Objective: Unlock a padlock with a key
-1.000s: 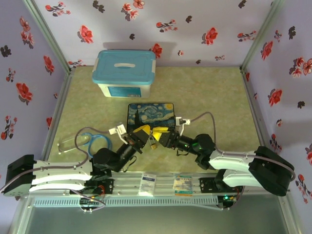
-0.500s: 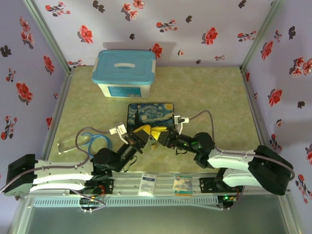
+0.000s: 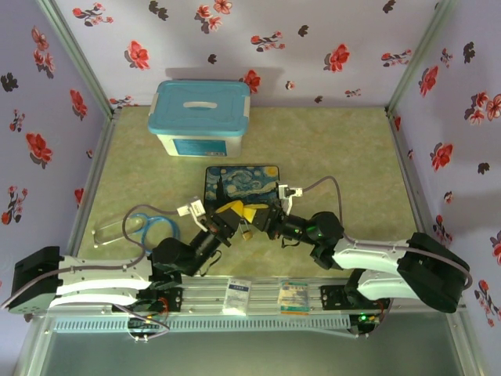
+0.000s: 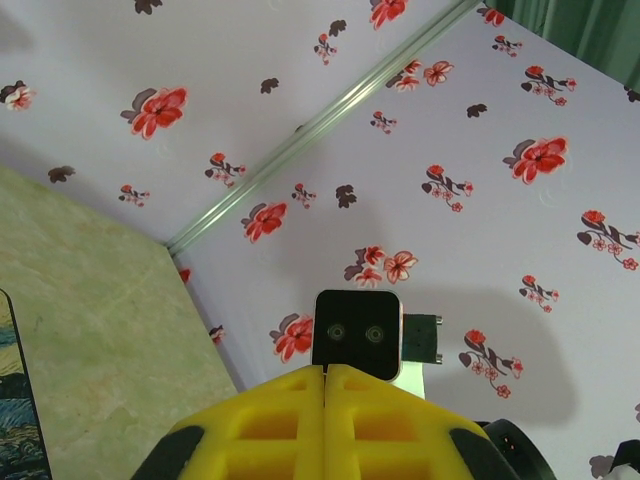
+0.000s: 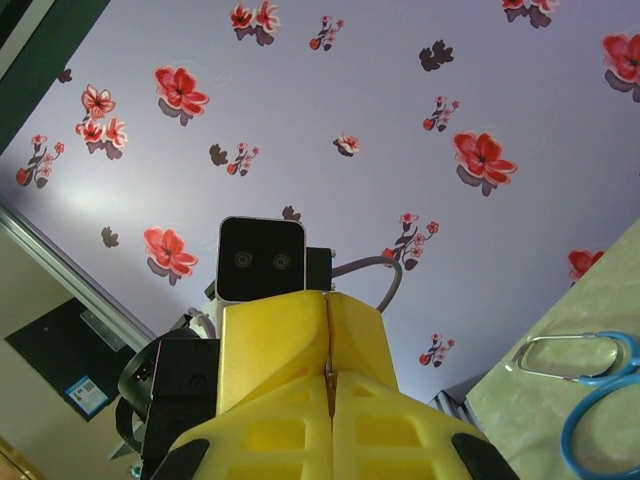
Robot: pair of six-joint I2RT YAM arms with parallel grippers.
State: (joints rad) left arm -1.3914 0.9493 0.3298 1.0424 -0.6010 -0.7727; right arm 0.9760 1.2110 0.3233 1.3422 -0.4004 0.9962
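The pale green, marbled surface [image 3: 337,149] is closed in by lilac walls [image 3: 313,47] printed with red flowers. At the far side stands a plastic tub [image 3: 202,117] with a turquoise lid. The flat Starry Night box [image 3: 241,182] lies just behind the left gripper [image 3: 228,210] and the right gripper [image 3: 255,211], whose tips face each other. A stethoscope [image 3: 139,227] with blue tubing is coiled at the left, well apart.

The padlock [image 3: 246,229] is a tiny brass-coloured block between the two tips, and its silver shackle loops up towards the fingers. Both grippers are clenched, with the ribbed yellow fingers [image 4: 290,410] pressed flat together. The left one pinches the padlock by its shackle, in mid-air.
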